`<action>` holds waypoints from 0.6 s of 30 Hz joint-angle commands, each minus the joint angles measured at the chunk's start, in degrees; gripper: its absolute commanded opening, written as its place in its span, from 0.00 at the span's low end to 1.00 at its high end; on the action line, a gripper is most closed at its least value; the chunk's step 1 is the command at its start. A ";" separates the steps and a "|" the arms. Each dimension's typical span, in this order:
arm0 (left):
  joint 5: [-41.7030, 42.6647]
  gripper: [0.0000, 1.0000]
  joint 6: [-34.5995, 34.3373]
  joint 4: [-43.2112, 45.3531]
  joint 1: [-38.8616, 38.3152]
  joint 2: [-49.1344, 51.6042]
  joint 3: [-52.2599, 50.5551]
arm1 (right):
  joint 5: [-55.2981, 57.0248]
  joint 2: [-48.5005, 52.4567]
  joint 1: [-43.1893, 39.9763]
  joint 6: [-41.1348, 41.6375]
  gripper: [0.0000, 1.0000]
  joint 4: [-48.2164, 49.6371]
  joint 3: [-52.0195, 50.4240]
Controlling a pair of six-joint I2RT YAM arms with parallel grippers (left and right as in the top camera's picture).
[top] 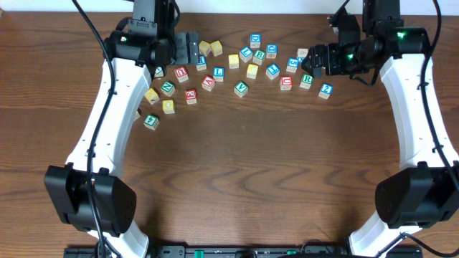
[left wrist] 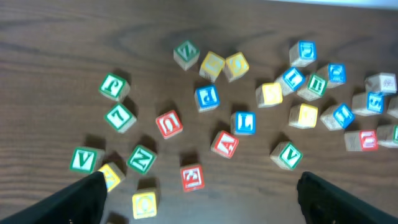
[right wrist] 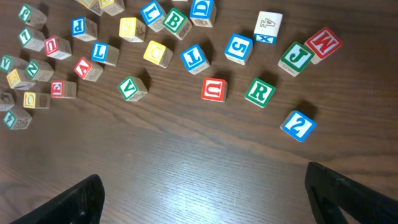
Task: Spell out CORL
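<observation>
The lettered cubes lie scattered along the back of the table. The green R cube (right wrist: 260,91) (top: 307,79) sits right of centre, and a blue L cube (left wrist: 244,122) (top: 218,73) lies in the middle. A yellow C cube (right wrist: 157,53) (top: 252,71) is between them. Another yellow cube (left wrist: 144,203) (top: 168,106), its letter rounded but blurred, lies at the left. My left gripper (left wrist: 200,185) (top: 190,49) hovers open over the left cluster. Above bare table near the R cube, my right gripper (right wrist: 202,177) (top: 310,61) is open too. Neither holds anything.
Other cubes crowd the same strip: a red U (right wrist: 213,89), a blue 2 (right wrist: 298,125), a green V (right wrist: 132,88), a red A (left wrist: 224,144) and a green J (right wrist: 294,57). The front half of the wooden table (top: 244,179) holds only the arm bases.
</observation>
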 commanded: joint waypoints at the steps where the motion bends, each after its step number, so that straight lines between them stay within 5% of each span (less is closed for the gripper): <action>1: -0.96 0.92 -0.66 1.42 -0.92 0.17 1.36 | 1.29 -0.07 0.11 -0.87 0.98 0.13 0.92; 18: -7.15 0.91 -0.48 9.51 -14.69 15.50 8.61 | 7.56 -0.07 -1.16 5.16 0.98 -1.90 0.92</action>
